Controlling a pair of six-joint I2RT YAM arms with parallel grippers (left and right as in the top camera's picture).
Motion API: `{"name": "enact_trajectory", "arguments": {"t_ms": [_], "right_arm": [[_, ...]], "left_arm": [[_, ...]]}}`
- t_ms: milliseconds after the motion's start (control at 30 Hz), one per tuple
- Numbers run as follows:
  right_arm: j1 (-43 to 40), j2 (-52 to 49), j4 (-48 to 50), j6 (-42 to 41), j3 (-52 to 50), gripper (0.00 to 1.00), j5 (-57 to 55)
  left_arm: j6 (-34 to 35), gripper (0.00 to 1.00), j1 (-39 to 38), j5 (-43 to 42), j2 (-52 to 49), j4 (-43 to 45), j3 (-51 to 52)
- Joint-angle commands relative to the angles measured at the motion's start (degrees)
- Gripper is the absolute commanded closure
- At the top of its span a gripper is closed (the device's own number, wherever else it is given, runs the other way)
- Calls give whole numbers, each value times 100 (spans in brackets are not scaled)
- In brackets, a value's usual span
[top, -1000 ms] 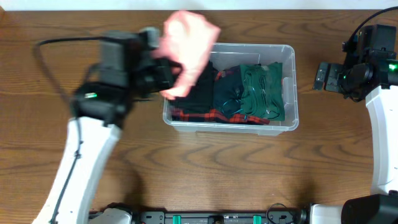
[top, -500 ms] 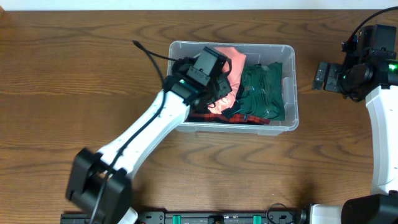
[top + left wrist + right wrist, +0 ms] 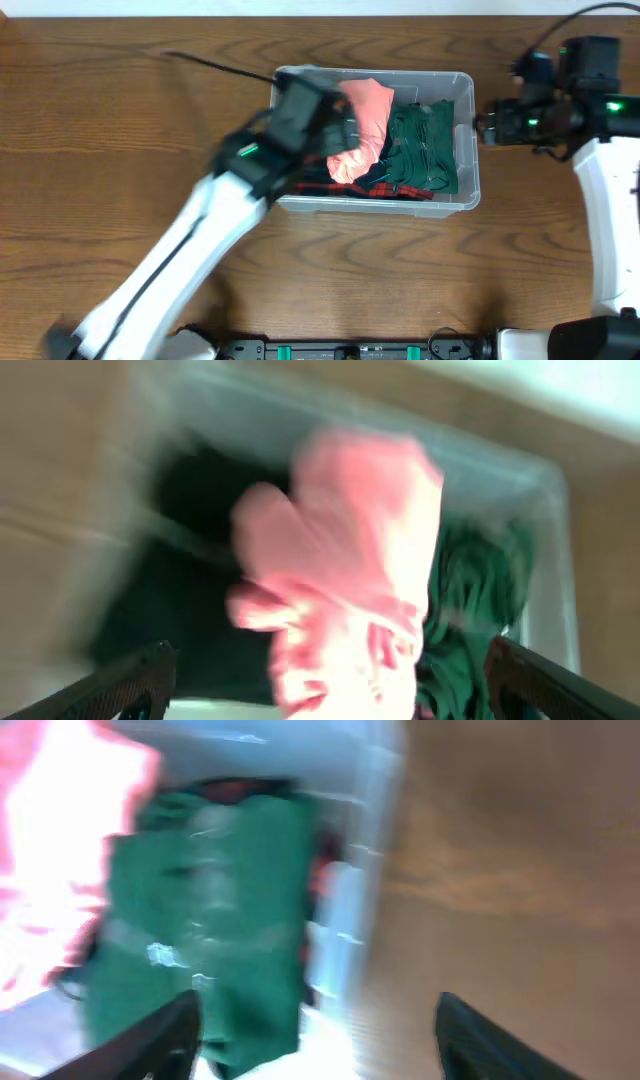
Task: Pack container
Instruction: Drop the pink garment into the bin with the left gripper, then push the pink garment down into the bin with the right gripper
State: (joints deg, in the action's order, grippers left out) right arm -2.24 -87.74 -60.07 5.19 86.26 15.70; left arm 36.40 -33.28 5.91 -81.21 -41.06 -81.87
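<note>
The left arm and right arm have white link shells, black wrist housings and small green lights. A thin black cable, seemingly the left's, loops out.

Pink cloth, dark green cloth, red-black plaid cloth, clear bin, brown wood-grain bench, white arms.

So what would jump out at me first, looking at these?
Probably the bright pink cloth, lying on top of darker clothes in the clear container at the far middle of the table. Beside it, in the container's right half, lies a green garment, and the blurred white left arm stretches diagonally to the container from the near left.
</note>
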Motion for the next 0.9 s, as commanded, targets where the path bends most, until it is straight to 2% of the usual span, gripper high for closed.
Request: {"name": "enact_trajectory", "arguments": {"t_ms": [0,67,100,133,267,400,533,667,767,867], "right_arm": [[798,85,234,518,31,47,575],[1394,57,623,516,31,70,481],[1672,35,848,470,31,77,380],[1985,-7,1104,448,31,79,227],[2981,-365,1818,310,31,76,-769],[3427,-1080,1952,-11,28,76,-1388],[3462,-1991,1766,-372,28,81,-1401],[3390,-2815,1611,-549,31,84,-1368],[3403,-2951,1565,-555,35,83,-1368],[3414,-2645,1440,-553,229,80,-1394]], "left_arm": [[-490,2,476,1484,1029,-426,-247],[-490,2,957,1672,1449,-767,-247],[-487,2,1213,1665,1589,-907,-247],[-490,2,1510,1663,1716,-1075,-245],[-490,2,2459,1657,1827,-1692,-236],[-739,2,3108,1204,1539,-2035,-109],[-1246,2,3438,535,1060,-2063,66],[-1355,2,3552,352,494,-2223,72],[-1449,2,3552,352,157,-2260,72],[-1598,2,3552,354,28,-2243,72]]}}
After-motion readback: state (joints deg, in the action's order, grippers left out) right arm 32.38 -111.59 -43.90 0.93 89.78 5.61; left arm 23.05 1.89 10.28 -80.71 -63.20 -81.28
